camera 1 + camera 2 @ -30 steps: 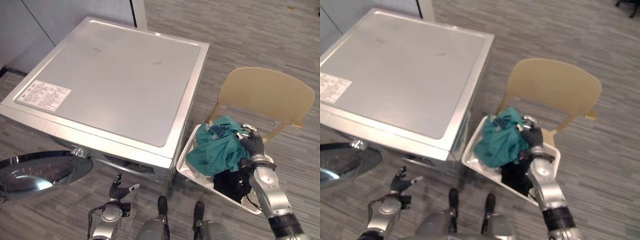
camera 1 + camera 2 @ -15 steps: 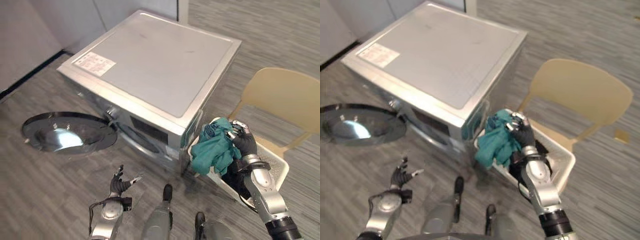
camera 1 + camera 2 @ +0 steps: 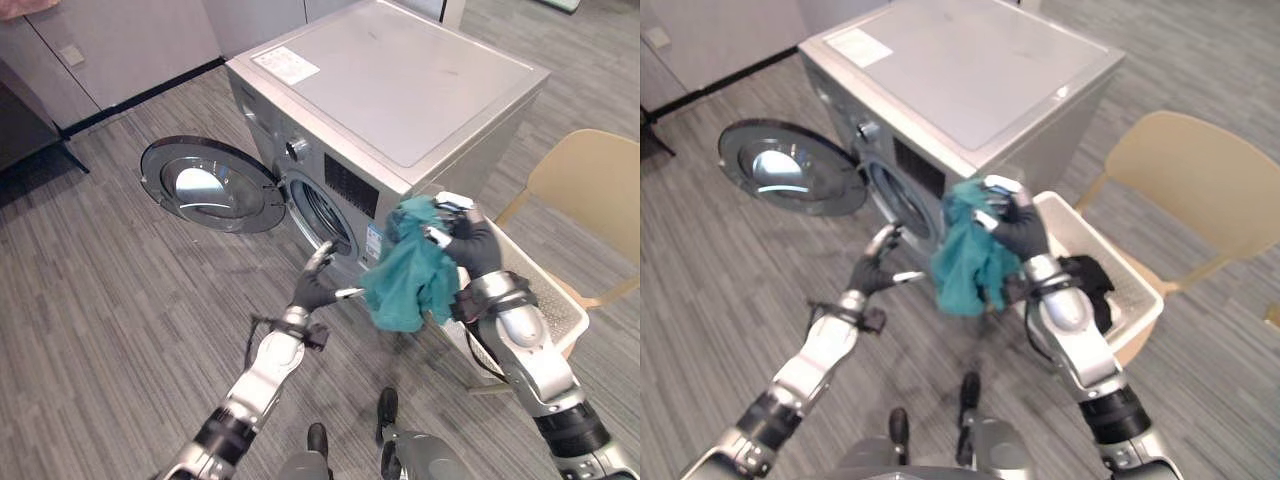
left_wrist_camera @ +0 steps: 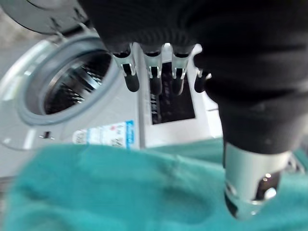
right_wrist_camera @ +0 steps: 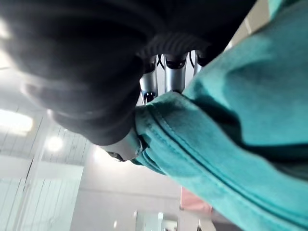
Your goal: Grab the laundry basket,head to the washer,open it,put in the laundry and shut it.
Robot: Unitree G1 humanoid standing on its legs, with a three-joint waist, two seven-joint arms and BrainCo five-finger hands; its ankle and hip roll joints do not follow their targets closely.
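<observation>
Floor: grey wood-look planks (image 3: pixel 120 300) all around, with pale cabinet fronts (image 3: pixel 120 40) along the far wall.
Washer: silver front-loading washer (image 3: pixel 400 90) stands in the middle, with a white label on its flat top near the front left corner.
Washer door: round door (image 3: pixel 205 187) is swung fully open to the robot's left, and the drum opening (image 3: pixel 318 213) is dark and uncovered.
Laundry basket: white laundry basket (image 3: pixel 1140 300) sits on the seat of a tan chair just beside the washer, on the robot's right; dark clothes (image 3: pixel 1090 290) lie inside it.
Teal garment: teal garment (image 3: pixel 405 275) is lifted out of the basket and hangs in the air in front of the washer's lower front, a little to the right of the drum opening (it is not inside the drum yet).
Right hand: right hand (image 3: pixel 470 245) grips the top of the teal garment, with its fingers curled round the cloth; the rest of the cloth hangs down below it.
Left hand: left hand (image 3: pixel 312 290) is raised before the washer, just beside the hanging cloth, its fingers (image 4: pixel 153 77) straight and relaxed toward the drum opening; it holds nothing.
</observation>
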